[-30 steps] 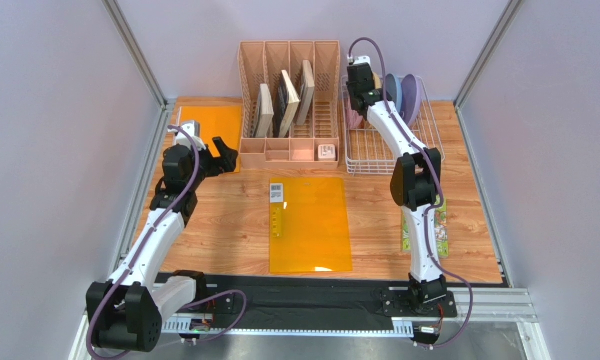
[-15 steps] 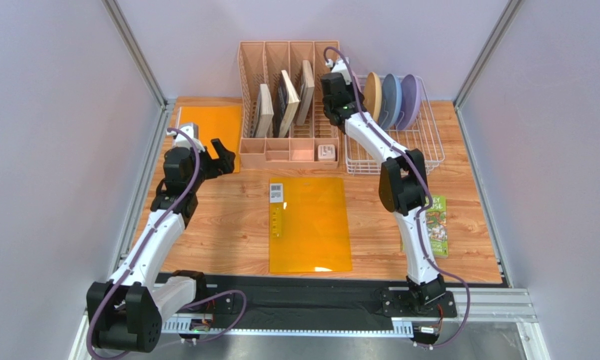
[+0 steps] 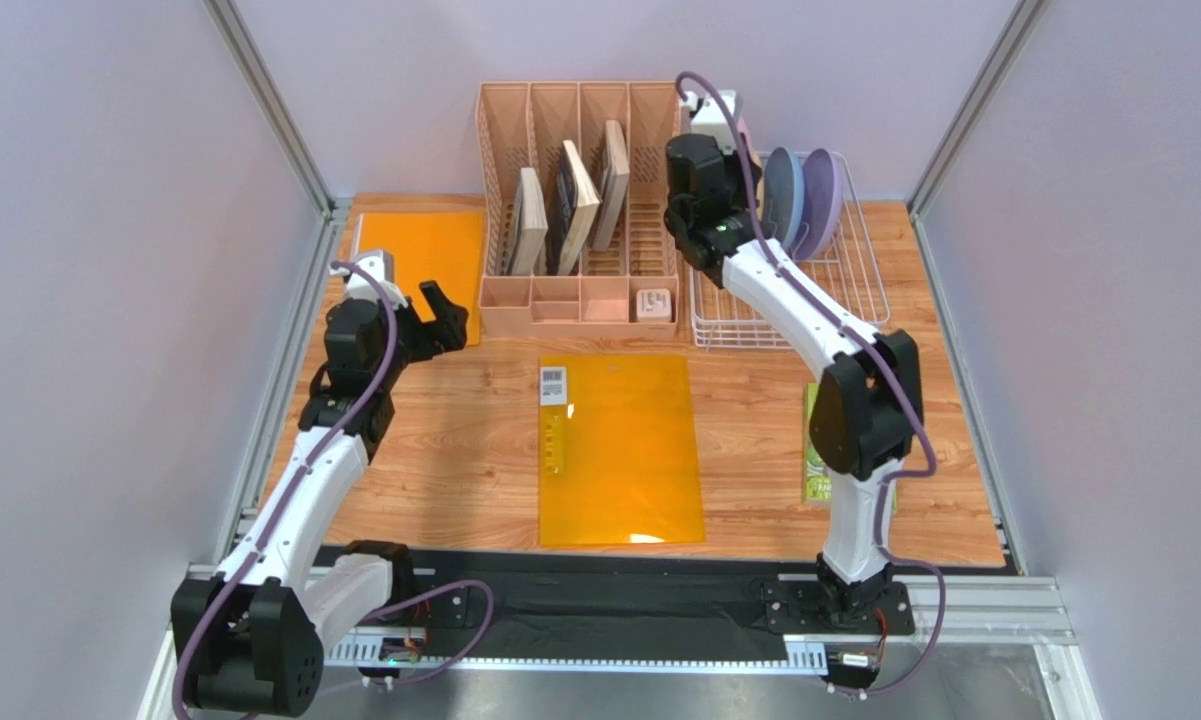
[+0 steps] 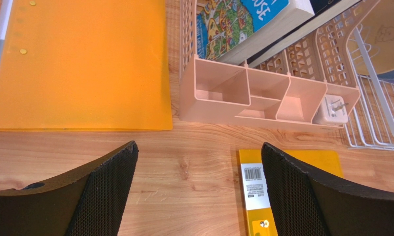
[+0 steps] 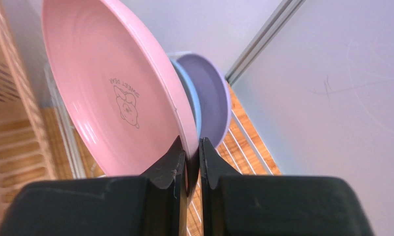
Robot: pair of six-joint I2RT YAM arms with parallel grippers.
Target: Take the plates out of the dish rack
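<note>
The pink plate (image 5: 110, 98) bears a small bear-like drawing under a line of print, seemingly "SWEET BEAR", seen upside down. A book (image 4: 243, 19) in the pink plastic organizer (image 4: 263, 98) shows the letters "OUSE". A barcode label (image 4: 253, 179) sits on the near orange folder (image 4: 292, 162).

The right gripper (image 5: 189, 147) is pinched almost closed on the pink plate's rim, one finger on each face. That plate is held on edge above the left part of the white wire rack (image 3: 779, 315). The blue plate (image 5: 194, 101) is further to its right, and the lavender plate (image 5: 212, 98) is beyond that. All three look round and shallow.

The left gripper (image 4: 199, 152) gapes wide and empty above the wooden table (image 4: 184, 172). Its pads are black and mesh-textured.
</note>
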